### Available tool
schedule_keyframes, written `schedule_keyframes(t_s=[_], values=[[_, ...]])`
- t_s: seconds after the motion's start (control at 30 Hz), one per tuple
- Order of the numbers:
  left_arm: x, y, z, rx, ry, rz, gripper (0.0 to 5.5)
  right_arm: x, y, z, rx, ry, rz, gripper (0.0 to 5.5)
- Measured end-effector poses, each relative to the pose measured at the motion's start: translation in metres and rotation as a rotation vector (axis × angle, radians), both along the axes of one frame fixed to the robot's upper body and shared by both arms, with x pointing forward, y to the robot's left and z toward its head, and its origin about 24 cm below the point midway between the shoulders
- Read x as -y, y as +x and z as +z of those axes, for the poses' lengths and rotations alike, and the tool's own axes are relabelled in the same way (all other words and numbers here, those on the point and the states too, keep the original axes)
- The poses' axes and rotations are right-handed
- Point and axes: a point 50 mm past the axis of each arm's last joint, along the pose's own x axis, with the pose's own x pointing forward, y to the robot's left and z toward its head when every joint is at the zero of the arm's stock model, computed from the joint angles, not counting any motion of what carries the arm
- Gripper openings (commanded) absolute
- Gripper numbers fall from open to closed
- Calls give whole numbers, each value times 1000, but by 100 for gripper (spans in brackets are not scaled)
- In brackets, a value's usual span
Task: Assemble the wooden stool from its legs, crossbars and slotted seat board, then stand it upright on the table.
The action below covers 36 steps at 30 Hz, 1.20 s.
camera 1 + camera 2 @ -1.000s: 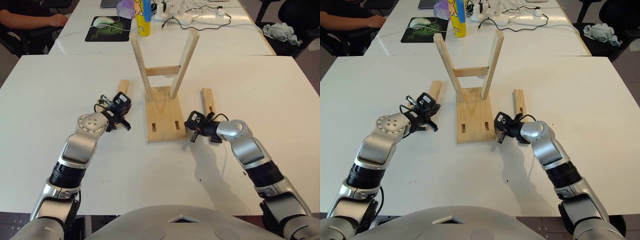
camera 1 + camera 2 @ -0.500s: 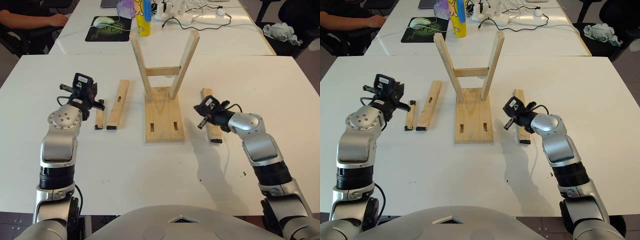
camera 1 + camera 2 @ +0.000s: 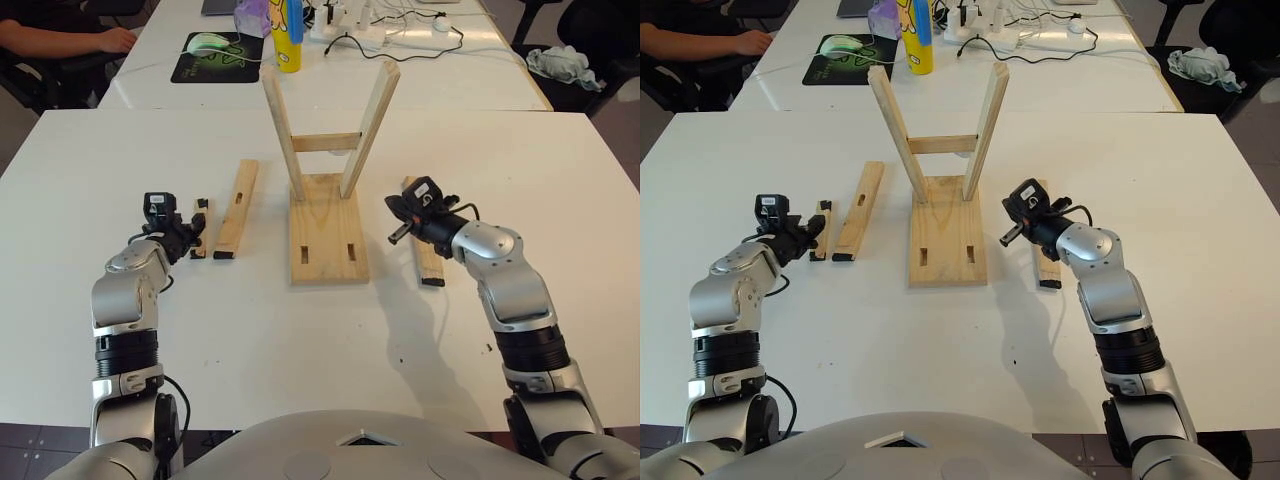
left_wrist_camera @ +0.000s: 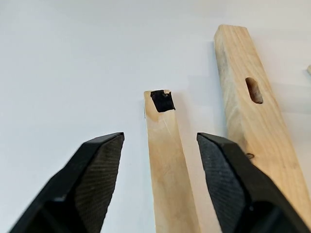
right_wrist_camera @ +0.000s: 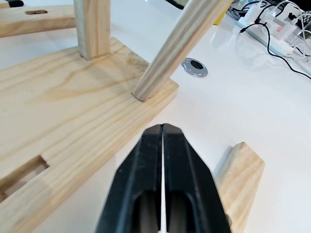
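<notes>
left gripper [image 4: 160,139] gapes astride the short crossbar [image 4: 166,150], seemingly not touching; right gripper [image 5: 162,132] clenched shut near a loose leg [image 5: 241,171].

A white table [image 3: 300,340] spreads wide; at twelve o'clock a second table [image 3: 450,85] holds a mouse mat [image 3: 230,62], yellow bottle [image 3: 288,35] and power strip [image 3: 435,22].

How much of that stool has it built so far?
About half. Done: two legs joined by a crossbar stand in the seat board. In hand: nothing gripped; the left tool is open over a loose crossbar, the right tool shut and empty. To do: two loose legs lie flat, two slots are empty, and the stool is upside down.
</notes>
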Motion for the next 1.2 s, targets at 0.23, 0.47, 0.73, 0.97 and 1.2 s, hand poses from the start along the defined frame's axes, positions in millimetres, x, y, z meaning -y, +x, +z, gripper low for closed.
schedule_keyframes(t_s=[0.23, 0.47, 0.73, 0.97, 1.2], values=[[5, -2, -8, -49, 6, -26, 276, -3, 0, -1, -2, 3, 5, 0], [6, -4, -13, -77, 26, -37, 224, -8, 2, 8, 20, 8, 15, 0], [4, -4, -15, -67, 11, -32, 133, -10, 5, 16, 49, 14, 11, 0], [2, 3, -4, 92, 81, -22, 133, 6, -10, 13, -84, 271, -47, 0], [22, -4, 66, 656, 217, -75, 133, -28, -41, 39, -274, 780, 232, 0]])
